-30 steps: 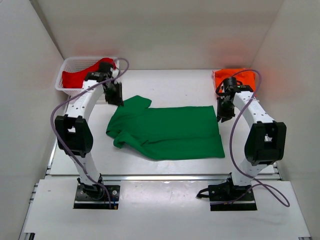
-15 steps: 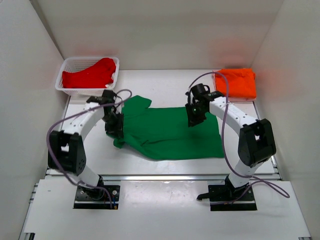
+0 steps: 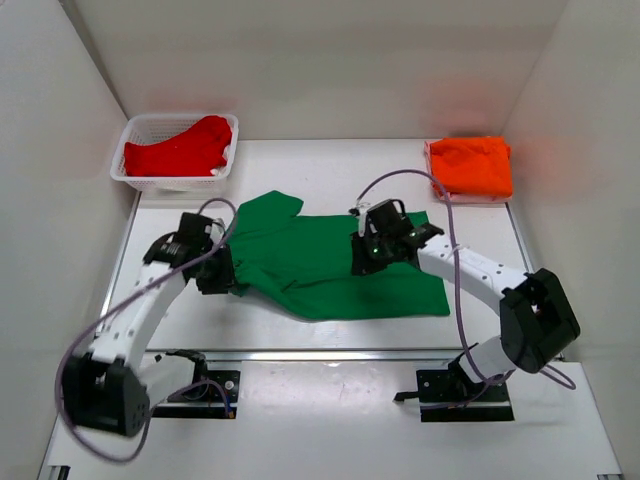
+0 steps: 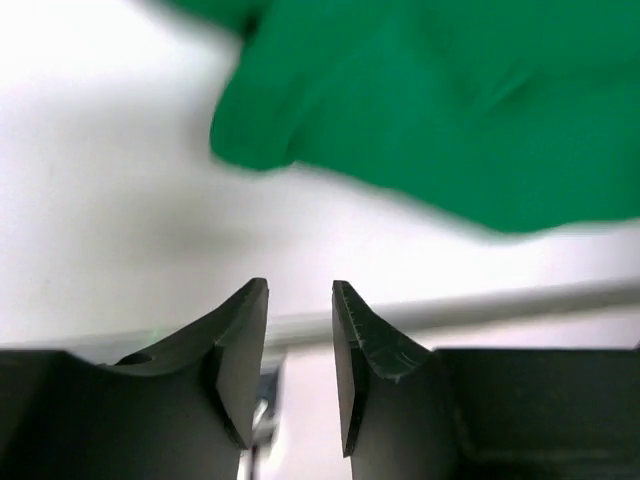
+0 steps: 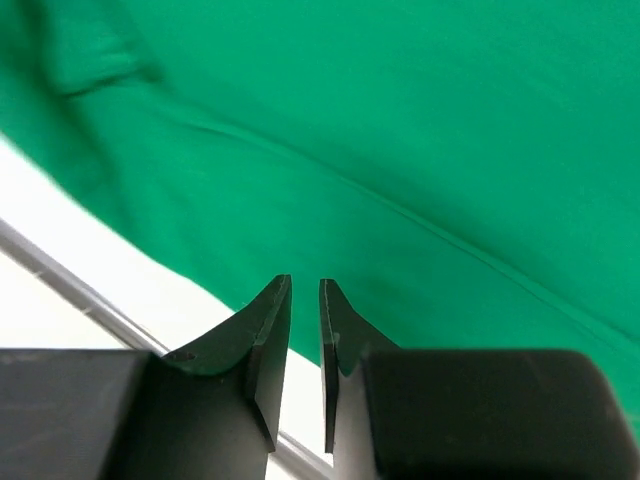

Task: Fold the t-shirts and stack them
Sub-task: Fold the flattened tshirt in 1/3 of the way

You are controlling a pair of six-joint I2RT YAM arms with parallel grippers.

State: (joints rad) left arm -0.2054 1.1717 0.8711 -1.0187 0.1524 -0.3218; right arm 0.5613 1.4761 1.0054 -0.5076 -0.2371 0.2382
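Two robot arms reach over a green t-shirt (image 3: 330,270) spread flat at the centre of a white table (image 3: 330,165).
The left gripper (image 3: 222,272) is at the shirt's 9 o'clock edge, beside a sleeve, its jaws partly apart and holding nothing. The right gripper (image 3: 365,255) hangs over the shirt's middle, its jaws a thin slit apart with nothing between them. A red shirt (image 3: 175,150) lies in a white mesh basket (image 3: 135,128) at the table's 11 o'clock corner. A folded orange shirt (image 3: 470,167) sits at the 1 o'clock corner.
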